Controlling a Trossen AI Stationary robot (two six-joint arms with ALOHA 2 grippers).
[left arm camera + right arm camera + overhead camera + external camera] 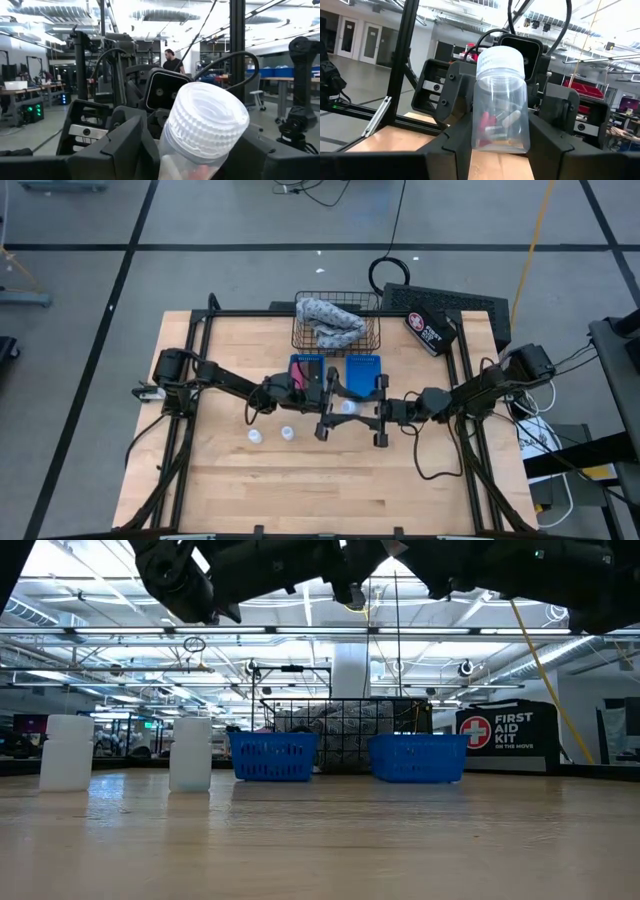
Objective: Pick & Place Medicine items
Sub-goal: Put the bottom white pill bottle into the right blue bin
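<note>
A clear medicine bottle (500, 107) with a white ribbed cap (207, 117) and red, white and brown pieces inside hangs upright in the air over the table's middle (346, 408). My left gripper (195, 155) and my right gripper (500, 152) meet there, one from each side, only the right one shut on it. Two small white bottles (255, 437) (288, 434) stand upright on the wood nearer the table's near edge; the low view shows them too (65, 752) (190, 753). My left gripper is closing around the bottle, its two fingers (120, 150) still open, coming level from the table's left, the cap pointing up. My right gripper pinches the lower body near the base (485, 142) between its fingers (547, 150), level from the right. The bottle is lifted clear, upright between both.
Two blue bins (306, 368) (364, 370) sit just beyond the grippers. Behind them a wire basket (372, 330) holds a grey patterned cloth (328, 320). A black first-aid pouch (430, 330) lies at the far right. Bare wood lies toward the near edge (320, 490). A person (174, 61) stands beyond the table.
</note>
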